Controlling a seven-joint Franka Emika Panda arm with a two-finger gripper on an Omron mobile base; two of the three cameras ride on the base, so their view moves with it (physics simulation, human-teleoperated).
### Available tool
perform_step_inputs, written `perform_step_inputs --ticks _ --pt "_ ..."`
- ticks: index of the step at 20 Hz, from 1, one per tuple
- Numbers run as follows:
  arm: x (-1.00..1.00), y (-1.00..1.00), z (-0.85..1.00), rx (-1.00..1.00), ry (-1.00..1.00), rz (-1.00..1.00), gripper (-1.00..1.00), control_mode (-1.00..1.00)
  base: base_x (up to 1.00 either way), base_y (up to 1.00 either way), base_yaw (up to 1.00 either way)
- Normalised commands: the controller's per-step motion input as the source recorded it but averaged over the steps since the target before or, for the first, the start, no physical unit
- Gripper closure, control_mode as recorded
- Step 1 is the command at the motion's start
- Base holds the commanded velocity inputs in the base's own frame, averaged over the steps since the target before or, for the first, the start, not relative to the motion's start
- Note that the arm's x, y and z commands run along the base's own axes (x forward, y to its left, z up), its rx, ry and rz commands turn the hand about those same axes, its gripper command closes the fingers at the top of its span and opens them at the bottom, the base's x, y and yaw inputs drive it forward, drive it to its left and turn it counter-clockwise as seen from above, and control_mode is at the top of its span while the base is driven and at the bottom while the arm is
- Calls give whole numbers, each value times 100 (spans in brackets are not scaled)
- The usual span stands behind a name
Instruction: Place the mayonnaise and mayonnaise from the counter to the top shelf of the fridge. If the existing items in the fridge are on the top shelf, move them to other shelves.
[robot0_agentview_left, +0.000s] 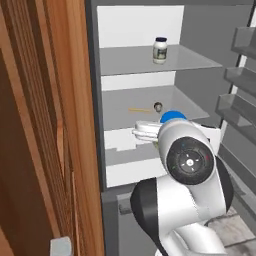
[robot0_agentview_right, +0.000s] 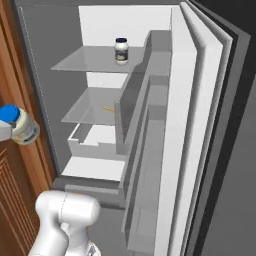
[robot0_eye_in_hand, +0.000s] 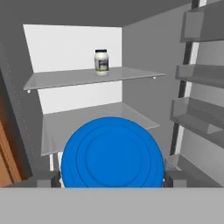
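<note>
One mayonnaise jar (robot0_agentview_left: 160, 50) (robot0_agentview_right: 121, 51) (robot0_eye_in_hand: 101, 62) stands upright on the top shelf (robot0_agentview_left: 130, 62) (robot0_agentview_right: 85, 62) (robot0_eye_in_hand: 70, 78) of the open fridge (robot0_agentview_left: 200, 40). My gripper (robot0_eye_in_hand: 111, 179) is shut on the second mayonnaise jar (robot0_agentview_left: 172, 116) (robot0_agentview_right: 17, 125), whose blue lid (robot0_eye_in_hand: 111, 159) faces the hand camera. I hold it in front of the fridge at about the height of the second shelf (robot0_agentview_left: 125, 102). On that shelf lie a tiny tan round item (robot0_agentview_left: 158, 106) and an orange-yellow sliver (robot0_agentview_left: 140, 110) (robot0_agentview_right: 107, 108). The counter is out of view.
A brown wooden cabinet side (robot0_agentview_left: 50, 125) stands close on the left. The open fridge door with its grey bins (robot0_agentview_left: 240, 75) (robot0_agentview_right: 150, 125) is on the right. White drawers (robot0_agentview_left: 130, 172) sit below the shelves.
</note>
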Motion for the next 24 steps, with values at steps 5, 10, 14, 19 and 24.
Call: perform_step_inputs --ticks 5,10,14,19,24 --pt "0 0 0 0 0 0 100 100 63 0 -6" --pt "0 0 0 0 0 0 100 100 59 0 -2" --pt "0 0 0 0 0 0 100 100 52 0 -1" --pt "3 -4 44 0 0 0 100 -100 7 -1 0" --pt "0 -23 72 0 0 0 100 -100 0 0 0"
